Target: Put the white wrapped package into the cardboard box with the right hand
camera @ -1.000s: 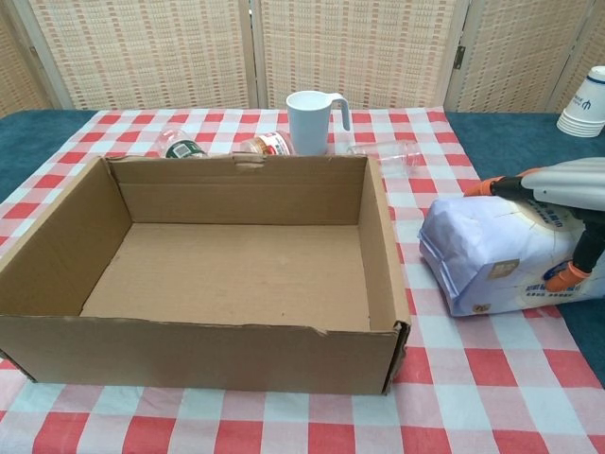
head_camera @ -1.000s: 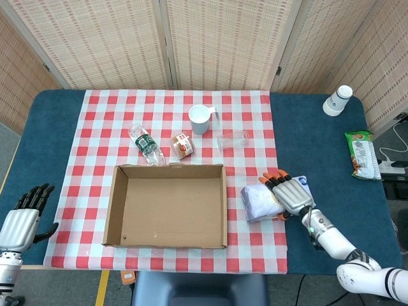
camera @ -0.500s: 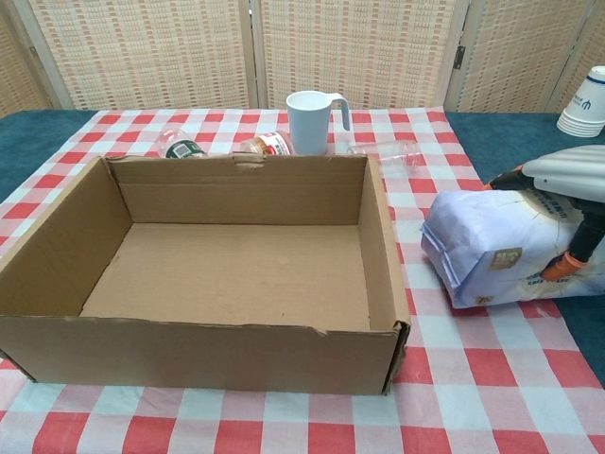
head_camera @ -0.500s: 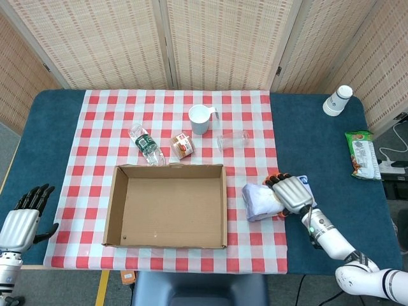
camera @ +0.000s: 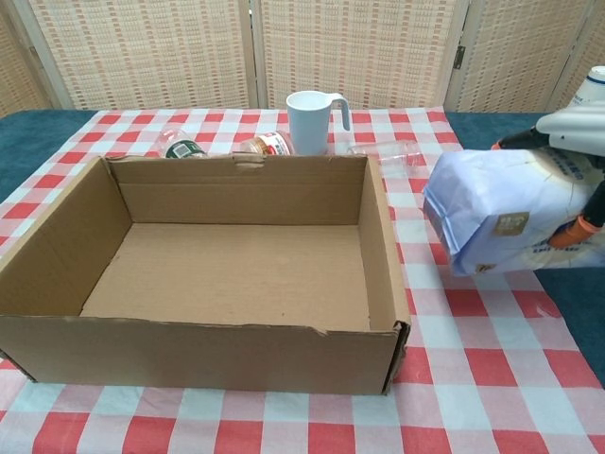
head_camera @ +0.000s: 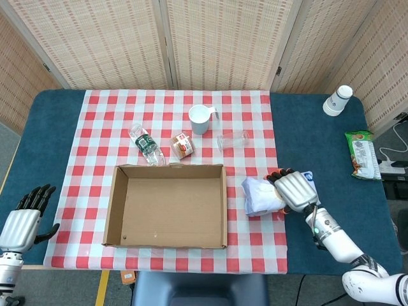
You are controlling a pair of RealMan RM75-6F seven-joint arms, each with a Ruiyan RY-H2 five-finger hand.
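- Right hand (head_camera: 294, 191), silver with dark, orange-tipped fingers, grips the white plastic-wrapped soft package (head_camera: 261, 196) from above: fingers curl over its far top edge, thumb presses the near right side in the chest view (camera: 579, 225).
- Package is off the red-and-white checked tablecloth (head_camera: 159, 115); chest view shows cloth squares under its lower edge. It hangs tilted, left end nose-down toward the box. Likely tilted because the grip sits on the right half, so the free end sags.
- Package location: in the air just right of the open brown cardboard box (head_camera: 167, 205), beside its right wall, not over the opening yet.
- Judged step: lift done, carry leftward over the wall comes next. The low end needs to clear the rim before release.
- Box is a shallow tray, flaps off or folded, nothing inside; bare cardboard floor visible in both views. Wide mouth, so the drop should be easy.
- Left hand (head_camera: 25, 220), silver with dark fingers, is at the near left table edge, fingers apart and extended, holding nothing. Parked since the task calls for the right hand only.
- Behind the box: white plastic mug with handle (head_camera: 201, 118) stands upright, contents not visible.
- Clear plastic bottle with green label (head_camera: 146, 144) lies on its side; small jar with red-brown label (head_camera: 183, 145) also lies on its side.
- Clear plastic cup (head_camera: 233, 139) lies tipped over and looks empty.
- Far right on the blue table cover (head_camera: 331, 146): a white paper cup stack (head_camera: 338, 99) and a green snack packet (head_camera: 362, 153).
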